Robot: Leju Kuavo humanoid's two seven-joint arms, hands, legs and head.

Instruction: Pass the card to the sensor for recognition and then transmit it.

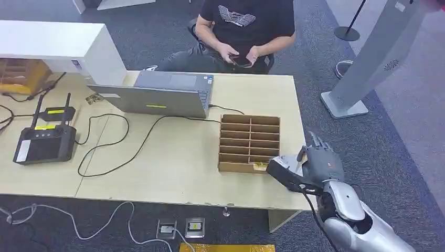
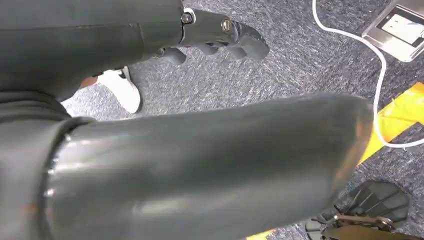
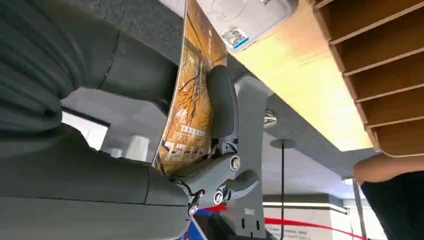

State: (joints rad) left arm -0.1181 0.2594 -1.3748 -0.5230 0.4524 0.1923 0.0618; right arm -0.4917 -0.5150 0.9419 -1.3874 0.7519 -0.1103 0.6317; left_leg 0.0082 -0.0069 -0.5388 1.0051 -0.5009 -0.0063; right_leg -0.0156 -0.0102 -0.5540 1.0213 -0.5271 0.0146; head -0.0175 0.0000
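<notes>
Right hand (image 1: 315,165) is holding the card (image 3: 192,95) at the bench's (image 1: 178,173) near right corner, roughly 4 o'clock in the head view, just beside the near right end of the wooden slotted tray (image 1: 249,143). The right wrist view is showing the card, with an orange-brown printed face, pinched between the thick thumb and the dark fingers (image 3: 222,102), bowing slightly under the pinch; the card sits inside the hand and is touching nothing else that I can make out. In the head view the card itself is hard to tell apart from the hand. Left hand (image 2: 215,32) is hanging low over the carpet, fingers open, holding nothing. Judgement: the pick-up step looks done and the presenting step is in hand. The sensor cannot be identified with certainty; the grey slanted kiosk stand (image 1: 367,58) at about 2 o'clock, well apart from the hand, is one candidate. The next move calls for swinging the card face toward the reader while keeping the pinch firm, since the bowed card could slip or spring out. A person (image 1: 246,26) is sitting at 12 o'clock behind the laptop (image 1: 162,94), both hands busy with a phone, so any handover would be needing their attention first.
</notes>
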